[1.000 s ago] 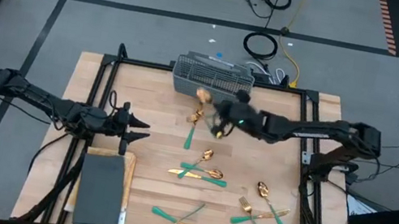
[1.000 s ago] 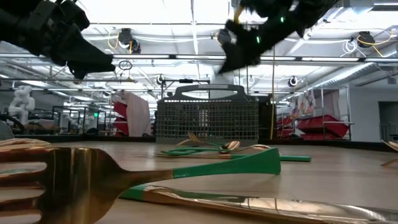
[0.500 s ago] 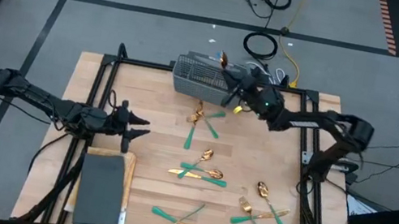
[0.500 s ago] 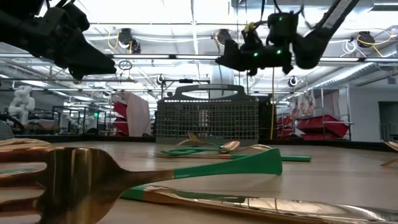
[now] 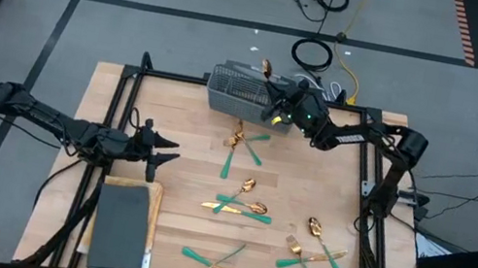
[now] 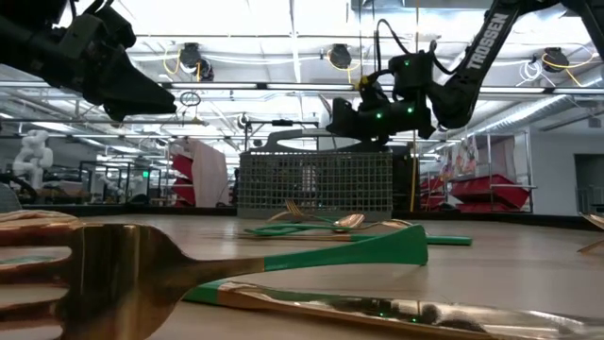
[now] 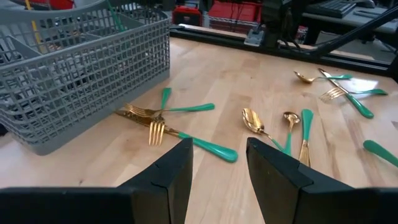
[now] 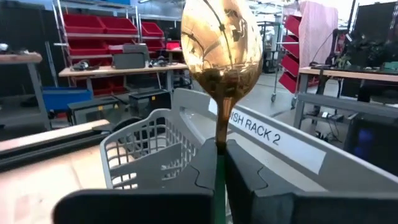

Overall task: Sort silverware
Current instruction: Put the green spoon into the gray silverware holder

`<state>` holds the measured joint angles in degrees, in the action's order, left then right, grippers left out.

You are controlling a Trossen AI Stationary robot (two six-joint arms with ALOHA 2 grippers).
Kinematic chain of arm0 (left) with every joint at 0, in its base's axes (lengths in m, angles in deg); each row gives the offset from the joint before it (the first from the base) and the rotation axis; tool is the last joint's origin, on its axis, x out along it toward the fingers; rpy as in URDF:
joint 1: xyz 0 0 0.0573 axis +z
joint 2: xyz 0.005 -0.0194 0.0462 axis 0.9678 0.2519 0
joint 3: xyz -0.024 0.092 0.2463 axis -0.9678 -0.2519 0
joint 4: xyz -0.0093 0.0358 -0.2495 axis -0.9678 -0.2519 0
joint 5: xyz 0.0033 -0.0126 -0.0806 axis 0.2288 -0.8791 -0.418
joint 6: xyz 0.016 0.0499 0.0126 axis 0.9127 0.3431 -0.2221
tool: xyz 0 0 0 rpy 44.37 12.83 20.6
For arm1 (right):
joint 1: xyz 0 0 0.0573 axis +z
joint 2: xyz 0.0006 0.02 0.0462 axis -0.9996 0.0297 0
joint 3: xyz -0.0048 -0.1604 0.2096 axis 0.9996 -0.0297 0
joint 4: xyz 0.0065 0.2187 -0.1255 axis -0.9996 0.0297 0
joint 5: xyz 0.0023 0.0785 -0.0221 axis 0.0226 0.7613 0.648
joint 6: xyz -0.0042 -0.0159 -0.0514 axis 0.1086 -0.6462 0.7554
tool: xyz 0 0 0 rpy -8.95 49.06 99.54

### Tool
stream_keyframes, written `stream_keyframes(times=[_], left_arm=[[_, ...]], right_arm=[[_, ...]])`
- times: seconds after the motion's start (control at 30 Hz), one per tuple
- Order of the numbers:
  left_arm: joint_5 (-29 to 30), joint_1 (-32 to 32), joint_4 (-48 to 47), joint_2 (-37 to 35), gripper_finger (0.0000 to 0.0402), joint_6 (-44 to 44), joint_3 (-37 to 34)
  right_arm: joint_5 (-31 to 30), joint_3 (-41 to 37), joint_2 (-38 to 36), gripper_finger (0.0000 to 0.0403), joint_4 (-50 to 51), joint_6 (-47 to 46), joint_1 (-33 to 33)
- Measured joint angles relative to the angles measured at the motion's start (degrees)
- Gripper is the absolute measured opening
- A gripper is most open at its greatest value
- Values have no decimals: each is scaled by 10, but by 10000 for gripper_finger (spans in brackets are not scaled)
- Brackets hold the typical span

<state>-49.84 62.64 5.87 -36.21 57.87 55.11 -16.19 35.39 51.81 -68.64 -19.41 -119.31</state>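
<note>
My right gripper [image 5: 277,99] hovers over the right part of the grey wire basket [image 5: 244,92], shut on a spoon with a gold bowl [image 8: 222,43]. The basket stands at the table's far edge [image 6: 316,179]. More silverware with gold heads and teal handles lies loose on the wood: two forks [image 5: 244,141] in front of the basket, a cluster [image 5: 241,204] at mid-table, another [image 5: 312,250] at the right, and one [image 5: 216,264] near the front. My left gripper [image 5: 160,152] waits open at the left, its fingers [image 7: 177,177] pointing across the table. My right gripper pinches the spoon between its two fingers where the gold neck meets the teal handle [image 8: 218,152]. The fingers lie about level, coming from the table's right, with the spoon running on along them. The bowl [image 5: 266,66] sticks out past the fingertips, lifted clear above the basket.
A dark grey flat block [image 5: 120,226] lies at the front left, just in front of my left gripper. A black frame rail [image 5: 366,166] runs along the table's sides. Bare wood lies between the basket and the left gripper.
My right gripper has carried the spoon from above the two forks toward the table's far edge and lower, ending over the basket. It has tipped to level and rolled on the way. The spoon stays in its fingers, bowl leading.
</note>
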Motion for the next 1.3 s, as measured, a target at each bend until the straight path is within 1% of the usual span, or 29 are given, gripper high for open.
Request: stream_keyframes(times=[0.1,0.3,0.47,0.5,0.6,0.83,0.93,1.07,1.17,1.23,1.3], left_arm=[[1,0,0,0,157,0,0],[1,0,-1,0,157,0,0],[1,0,-2,0,157,0,0],[1,0,-4,0,157,0,0],[1,0,-13,0,157,-1,0],[1,0,-15,0,157,-1,0],[1,0,-15,0,157,-1,0],[1,0,-22,0,157,-1,0],[1,0,-32,0,157,-1,0],[1,0,-31,0,157,-1,0],[1,0,-30,0,157,-2,0]], right_arm=[[-1,0,-11,43,21,-1,5],[-3,-2,-26,119,49,6,19],[-5,-3,-49,158,52,36,33],[-14,-3,-56,163,57,41,35],[-34,-2,-77,174,101,48,37],[-35,-2,-92,177,160,56,36],[-35,-2,-107,178,185,63,46],[-34,-2,-164,185,241,107,84],[-45,-1,-215,194,302,122,123],[-47,0,-241,198,345,115,148],[-44,1,-247,200,397,76,169]])
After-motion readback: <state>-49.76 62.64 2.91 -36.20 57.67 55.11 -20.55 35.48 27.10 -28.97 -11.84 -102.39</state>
